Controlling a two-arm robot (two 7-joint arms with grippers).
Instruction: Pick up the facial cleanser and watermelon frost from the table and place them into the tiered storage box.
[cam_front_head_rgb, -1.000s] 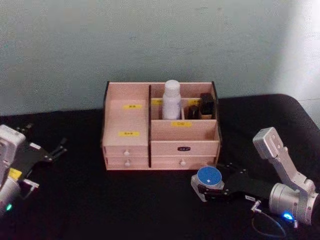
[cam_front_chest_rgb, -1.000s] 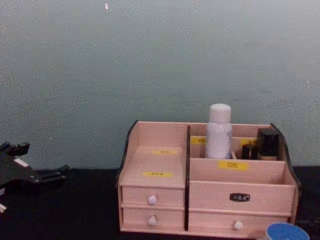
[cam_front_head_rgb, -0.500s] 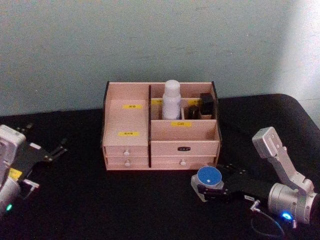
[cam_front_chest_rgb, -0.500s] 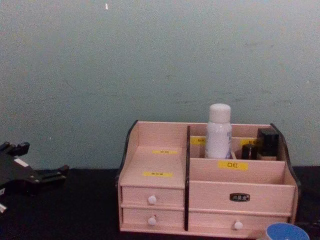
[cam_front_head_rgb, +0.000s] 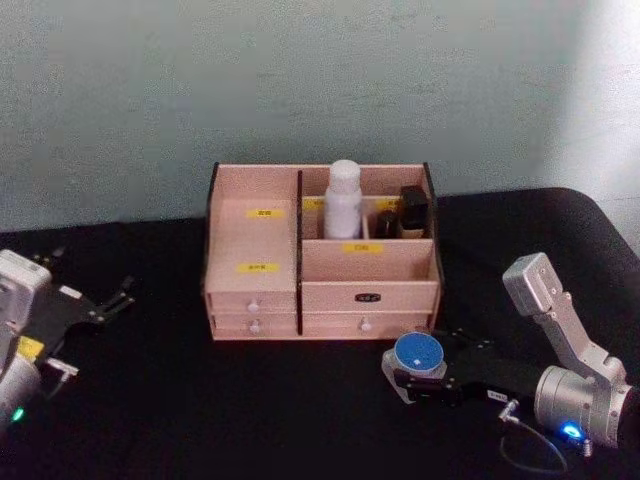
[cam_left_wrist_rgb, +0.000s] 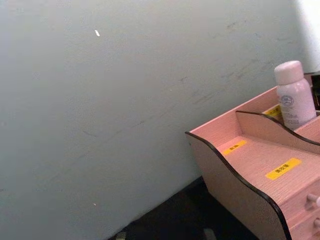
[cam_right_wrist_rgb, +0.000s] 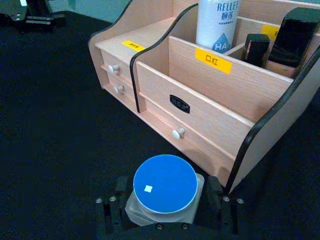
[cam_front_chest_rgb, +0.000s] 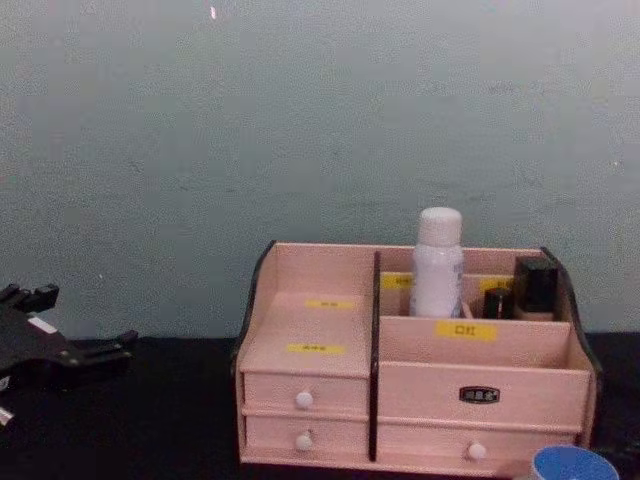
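Tiered storage box (cam_front_head_rgb: 250, 240) holds a white bottle (cam_front_head_rgb: 343, 203); right pincer (cam_front_head_rgb: 417, 372) is open around blue-lidded jar (cam_right_wrist_rgb: 165, 184)

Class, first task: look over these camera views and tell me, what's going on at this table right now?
The right gripper is open around a small clear jar with a round blue lid, low at the black table, just in front of the right-hand drawers of the pinkish wooden tiered organiser. A white plastic bottle stands upright in one of the organiser's rear compartments, next to two dark containers. The left gripper sits idle at the table's left side.
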